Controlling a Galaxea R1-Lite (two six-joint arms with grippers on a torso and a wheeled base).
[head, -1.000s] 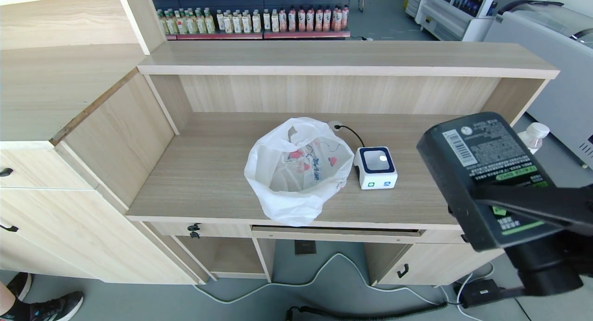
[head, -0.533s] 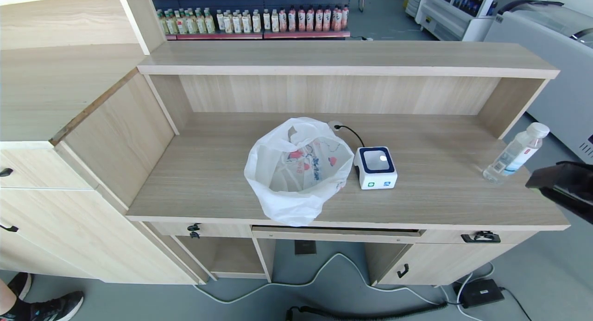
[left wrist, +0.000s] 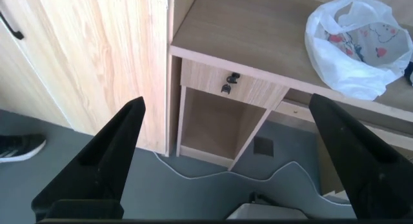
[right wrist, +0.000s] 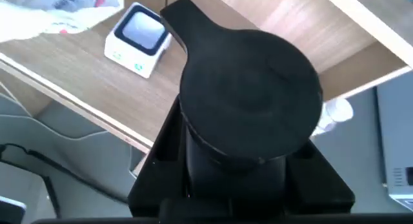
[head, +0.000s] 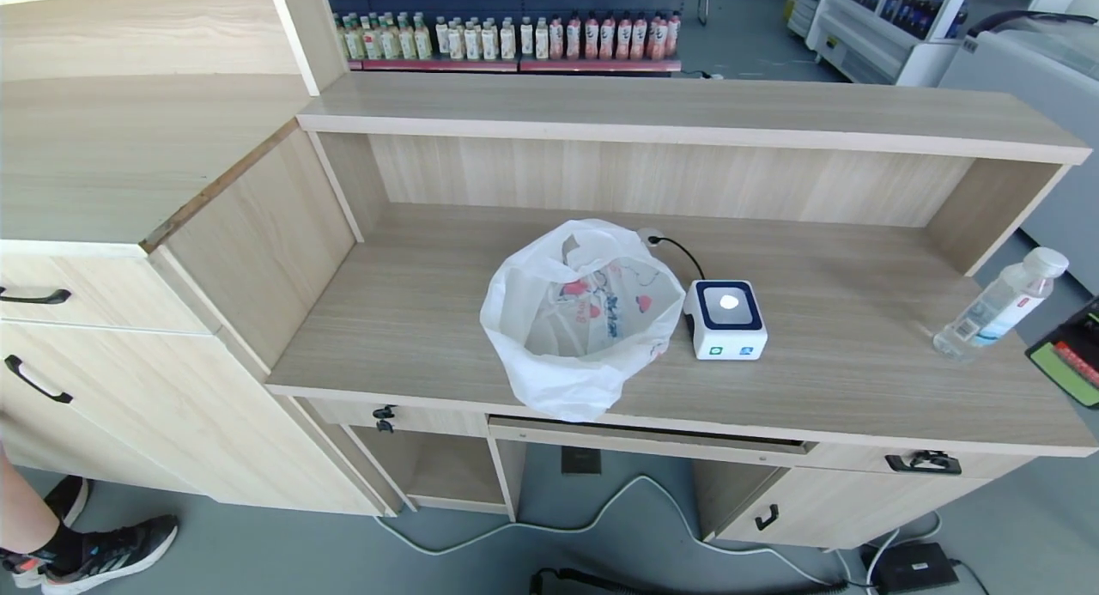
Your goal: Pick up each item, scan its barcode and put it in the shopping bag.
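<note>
1. Head view. The shopping bag (head: 584, 320) stood open-mouthed at the middle of the counter (head: 412, 320). The scanner (head: 725, 318) sat just beside it on the right, with its window facing up. A water bottle (head: 1000, 306) stood near the counter's right end, well apart from the scanner. The dark package (head: 1069, 359) showed at the right edge of the scene, just right of the bottle and well apart from the scanner.

2. Left wrist view. The left gripper (left wrist: 226, 102) hung with its fingers spread wide and nothing between them. It was above the floor on the near side of the counter, left of the shopping bag.

3. Right wrist view. The right gripper (right wrist: 239, 153) appeared to be clamped on the dark package. The package hid the fingertips, so the grip was judged from how it sat in the tool. The scanner lay below, to the left of the package and apart from it. The bottle's cap showed on the other side.

4. Step in hand, as judged. The package was picked up and awaiting its scan, and it was not yet presented to the scanner.

5. Next move, as judged. The right arm needed to bring the package left, over the scanner window, with the barcode face turned down toward the window. After that it needed to carry the package on to the bag's mouth. The water bottle remained to be handled.
</note>
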